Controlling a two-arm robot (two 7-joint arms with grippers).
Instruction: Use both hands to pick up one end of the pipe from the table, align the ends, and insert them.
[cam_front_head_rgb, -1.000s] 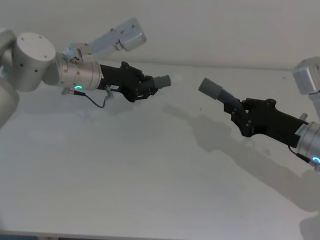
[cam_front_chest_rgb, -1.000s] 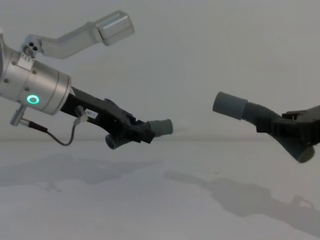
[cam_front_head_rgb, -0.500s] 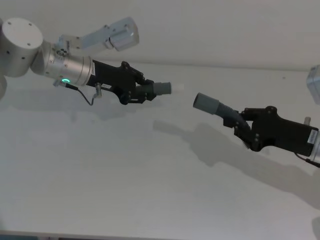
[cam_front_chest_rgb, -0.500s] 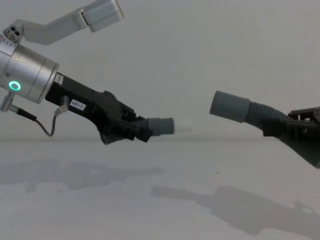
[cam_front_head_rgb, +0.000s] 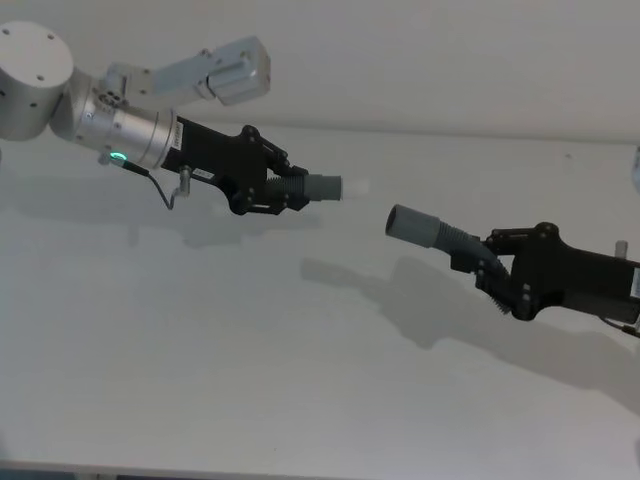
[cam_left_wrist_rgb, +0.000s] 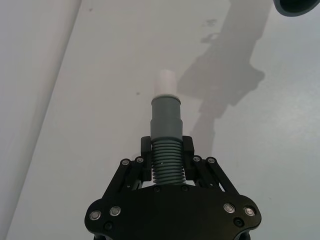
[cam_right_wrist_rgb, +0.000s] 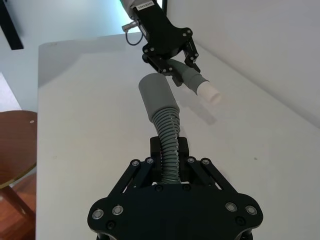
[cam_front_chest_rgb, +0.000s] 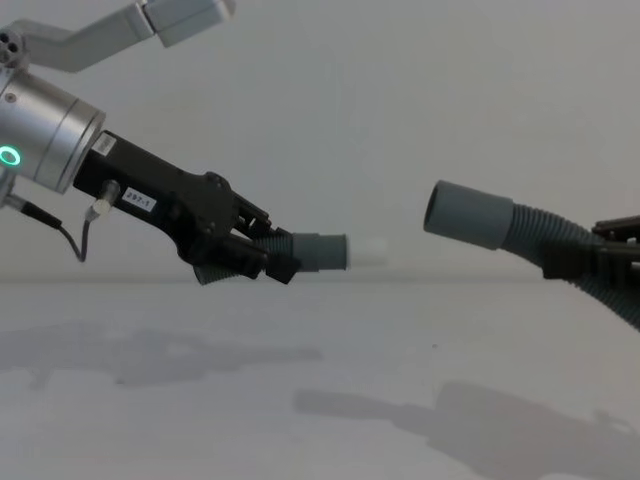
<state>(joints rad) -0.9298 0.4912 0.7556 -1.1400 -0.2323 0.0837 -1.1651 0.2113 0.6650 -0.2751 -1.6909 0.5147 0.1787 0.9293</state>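
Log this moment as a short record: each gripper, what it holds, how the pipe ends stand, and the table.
left gripper: shut on left pipe piece, held above the table
left end: grey left cuff, white spigot pointing at the other piece
right gripper: shut on right pipe piece, also in the air
right end: plain grey right cuff, mouth facing the spigot
ends: apart, not lined up, not inserted
table: white, carries both arms' shadows
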